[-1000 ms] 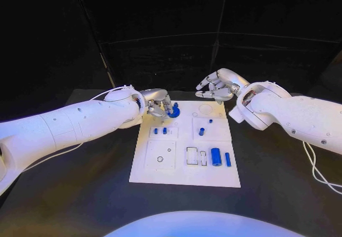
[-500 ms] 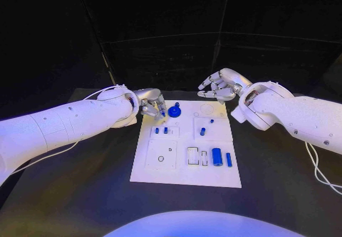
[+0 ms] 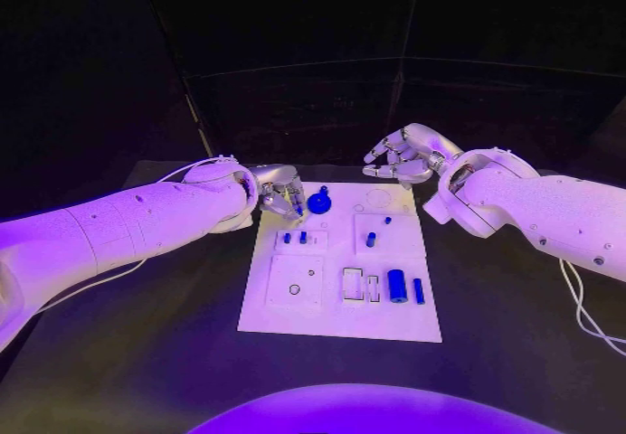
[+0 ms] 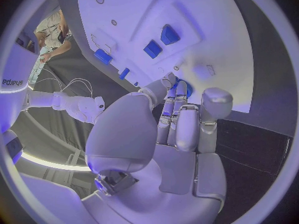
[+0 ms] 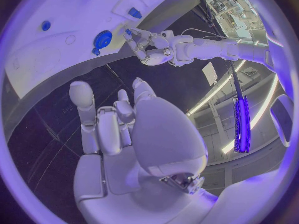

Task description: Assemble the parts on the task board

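Two silver hands hover at the far end of the task board [image 3: 336, 316], one at each far corner. The left hand [image 3: 279, 195] sits at the board's far left corner with its fingertips [image 3: 295, 206] just beside a round blue part [image 3: 319, 204] that stands on the board there; whether they actually touch it I cannot tell (in the left wrist view the fingers lie close together, pointing down at the plate, with a bit of blue showing past their tips). The right hand [image 3: 406, 155] hangs above the table just beyond the board's far right corner, fingers curled loosely inward and holding nothing. On the board, two small blue pegs [image 3: 295, 238] stand side by side left of centre, another short blue piece [image 3: 371, 240] lies to their right, and a thick blue cylinder [image 3: 396, 286] with a thin blue pin [image 3: 418, 290] beside it lies nearer the robot.
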Controlling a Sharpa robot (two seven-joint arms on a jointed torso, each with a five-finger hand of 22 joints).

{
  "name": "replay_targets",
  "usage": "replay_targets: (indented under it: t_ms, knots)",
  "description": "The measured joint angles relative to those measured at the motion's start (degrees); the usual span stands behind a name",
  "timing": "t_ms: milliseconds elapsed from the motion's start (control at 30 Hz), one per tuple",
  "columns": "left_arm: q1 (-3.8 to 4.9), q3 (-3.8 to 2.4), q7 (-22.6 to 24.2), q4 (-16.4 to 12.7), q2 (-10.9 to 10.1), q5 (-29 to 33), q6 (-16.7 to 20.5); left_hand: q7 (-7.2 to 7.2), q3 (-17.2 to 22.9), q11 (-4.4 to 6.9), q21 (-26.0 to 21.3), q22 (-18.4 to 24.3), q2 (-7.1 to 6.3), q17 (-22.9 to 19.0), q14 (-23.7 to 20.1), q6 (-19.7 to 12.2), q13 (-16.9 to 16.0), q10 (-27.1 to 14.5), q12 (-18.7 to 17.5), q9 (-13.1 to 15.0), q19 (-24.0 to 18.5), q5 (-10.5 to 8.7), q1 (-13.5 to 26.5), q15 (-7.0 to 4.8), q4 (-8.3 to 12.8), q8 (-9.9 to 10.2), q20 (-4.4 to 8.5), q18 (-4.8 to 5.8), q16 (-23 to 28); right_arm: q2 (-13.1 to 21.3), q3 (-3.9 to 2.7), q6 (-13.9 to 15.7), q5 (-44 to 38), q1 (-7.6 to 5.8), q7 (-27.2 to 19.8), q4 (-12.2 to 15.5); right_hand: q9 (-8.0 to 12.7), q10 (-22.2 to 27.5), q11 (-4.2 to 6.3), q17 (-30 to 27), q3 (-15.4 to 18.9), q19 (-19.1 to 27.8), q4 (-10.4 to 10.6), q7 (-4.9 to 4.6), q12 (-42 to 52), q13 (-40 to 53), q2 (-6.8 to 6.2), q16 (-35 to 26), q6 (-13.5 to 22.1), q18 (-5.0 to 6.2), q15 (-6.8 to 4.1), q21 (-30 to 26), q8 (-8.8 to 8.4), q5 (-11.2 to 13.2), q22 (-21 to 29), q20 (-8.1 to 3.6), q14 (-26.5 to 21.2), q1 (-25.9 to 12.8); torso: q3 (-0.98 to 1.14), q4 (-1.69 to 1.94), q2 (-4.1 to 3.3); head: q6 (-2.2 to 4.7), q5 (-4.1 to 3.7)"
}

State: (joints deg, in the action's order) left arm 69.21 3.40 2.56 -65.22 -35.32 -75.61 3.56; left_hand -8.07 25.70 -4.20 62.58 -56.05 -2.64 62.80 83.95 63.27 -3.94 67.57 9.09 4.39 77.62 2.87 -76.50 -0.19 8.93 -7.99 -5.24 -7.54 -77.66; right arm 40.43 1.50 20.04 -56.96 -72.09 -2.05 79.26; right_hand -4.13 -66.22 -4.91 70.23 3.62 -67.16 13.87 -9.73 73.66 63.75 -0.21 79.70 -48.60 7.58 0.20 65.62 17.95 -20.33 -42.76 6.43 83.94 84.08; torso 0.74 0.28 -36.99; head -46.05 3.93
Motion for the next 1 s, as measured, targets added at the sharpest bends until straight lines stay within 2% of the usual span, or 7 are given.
replay_targets:
  t_ms: [467,1000]
  knots:
    - [-0.22,0.02,-0.80,0.85,0.67,-0.34,-2.63,0.00,0.00,0.00,0.00,0.11,-0.22,-0.18,0.00,0.00,0.00,0.00,-0.22,-0.02,0.00,0.00,0.22,0.00,0.00,0.00,0.00,0.00,0.00,-0.04,0.00,0.00,0.00,0.01,-0.03,-0.01,0.00,0.00,0.00,0.06,0.00,0.00,0.00,0.00,0.00,0.00,0.00,0.00,0.00,0.00,0.00,0.00,0.00,-0.24,-0.08,0.00,0.00,0.00,0.00,0.01,-0.01,-0.12,-0.04]
    - [-0.50,0.09,-1.26,1.58,1.53,-0.42,-3.70,0.01,0.16,0.00,0.00,0.37,-0.22,-0.19,0.00,-0.01,0.00,0.00,-0.21,-0.04,0.00,0.00,0.22,0.00,-0.16,0.03,0.00,0.00,0.00,-0.13,0.00,0.00,0.00,0.02,-0.10,0.03,0.00,0.00,0.00,0.05,0.00,0.00,0.00,0.00,0.00,0.00,0.00,0.00,0.00,0.00,0.00,0.00,0.00,-0.23,-0.07,0.00,0.00,0.00,0.00,0.02,0.00,-0.13,-0.15]
